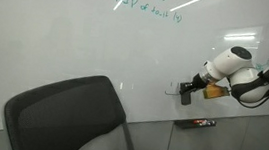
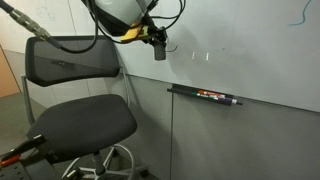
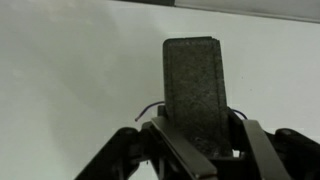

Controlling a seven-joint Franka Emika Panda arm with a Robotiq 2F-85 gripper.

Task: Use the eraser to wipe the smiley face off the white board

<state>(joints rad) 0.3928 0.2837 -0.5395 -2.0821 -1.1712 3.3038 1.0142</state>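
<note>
My gripper (image 3: pixel 196 150) is shut on a dark grey felt eraser (image 3: pixel 192 90), held just off the white board (image 3: pixel 70 70). A thin dark curved line of the smiley face (image 3: pixel 146 106) shows on both sides of the eraser; the eyes of the drawing still show in an exterior view. In an exterior view the gripper (image 1: pixel 186 89) holds the eraser (image 1: pixel 185 89) in front of the board (image 1: pixel 69 28) just above the tray. In an exterior view the eraser (image 2: pixel 159 47) hangs from the gripper (image 2: pixel 158 40) clear of the board (image 2: pixel 250 50).
Teal handwriting (image 1: pixel 147 1) is high on the board. A black mesh office chair (image 1: pixel 75 119) stands in front of the board, also in an exterior view (image 2: pixel 75 95). A marker tray (image 2: pixel 205 95) with markers runs below the gripper.
</note>
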